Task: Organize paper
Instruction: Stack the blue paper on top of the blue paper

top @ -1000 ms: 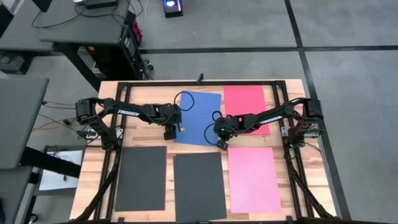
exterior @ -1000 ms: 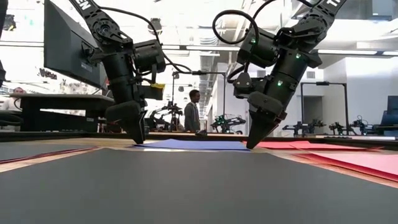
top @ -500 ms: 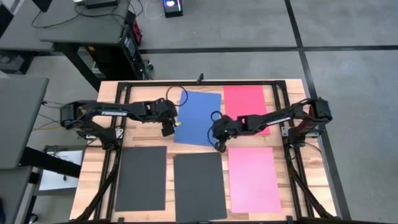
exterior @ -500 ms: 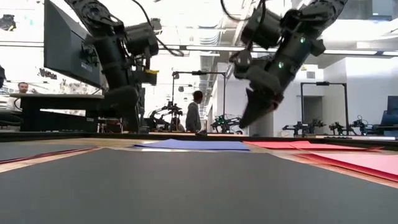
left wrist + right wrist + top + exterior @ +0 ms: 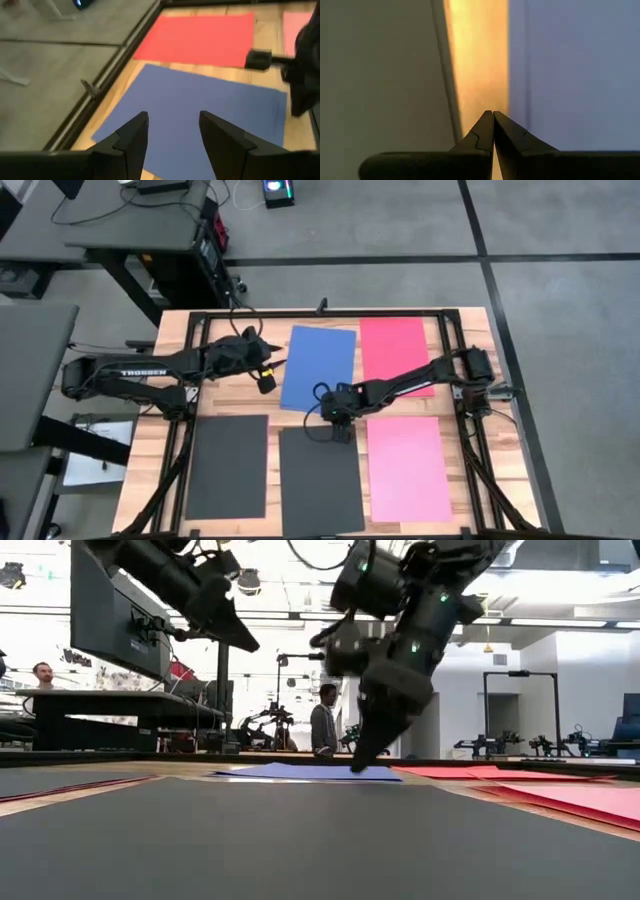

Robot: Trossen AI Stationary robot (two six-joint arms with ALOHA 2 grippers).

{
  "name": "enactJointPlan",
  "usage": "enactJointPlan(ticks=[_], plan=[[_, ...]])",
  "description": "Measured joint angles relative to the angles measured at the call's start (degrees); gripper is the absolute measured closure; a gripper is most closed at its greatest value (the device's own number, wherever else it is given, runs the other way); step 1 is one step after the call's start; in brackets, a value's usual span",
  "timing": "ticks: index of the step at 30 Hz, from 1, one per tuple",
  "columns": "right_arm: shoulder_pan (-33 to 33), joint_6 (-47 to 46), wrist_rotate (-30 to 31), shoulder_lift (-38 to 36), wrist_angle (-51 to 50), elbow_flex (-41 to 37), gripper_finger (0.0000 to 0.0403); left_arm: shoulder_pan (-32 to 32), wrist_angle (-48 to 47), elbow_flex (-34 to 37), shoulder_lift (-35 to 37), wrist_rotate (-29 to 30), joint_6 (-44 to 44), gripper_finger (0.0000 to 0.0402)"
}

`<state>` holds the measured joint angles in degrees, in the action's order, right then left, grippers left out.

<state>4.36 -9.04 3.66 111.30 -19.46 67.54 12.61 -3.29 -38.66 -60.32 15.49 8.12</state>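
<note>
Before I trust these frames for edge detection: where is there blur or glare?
Right wrist view: soft throughout, bright wood strip between dark sheet and blue sheet. Low view: near dark sheet defocused, ceiling lights blown out. High view: evenly lit.

Robotics lab, pale wooden bench in a black metal frame, grey tiled floor, dark monitor, more robot arms on far desks, people standing

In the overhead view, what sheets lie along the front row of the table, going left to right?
Left dark grey sheet → middle dark grey sheet → pink sheet. The blue and red sheets lie in the row behind them.
</note>
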Motion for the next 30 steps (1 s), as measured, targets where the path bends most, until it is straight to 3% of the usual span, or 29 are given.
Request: enactJointPlan(ticks=[15, 30], plan=[[-3.7, -2.1, -2.0, 2.2, -1.0, 1.6, 0.0403, -0.1, 1.3, 1.5, 1.1, 0.0, -0.5, 0.024], [-7.1, -1.6, 2.2, 2.3, -1.6, 1.5, 0.0403, -0.1, 1.1, 1.5, 1.0, 0.0, -2.1, 0.024]])
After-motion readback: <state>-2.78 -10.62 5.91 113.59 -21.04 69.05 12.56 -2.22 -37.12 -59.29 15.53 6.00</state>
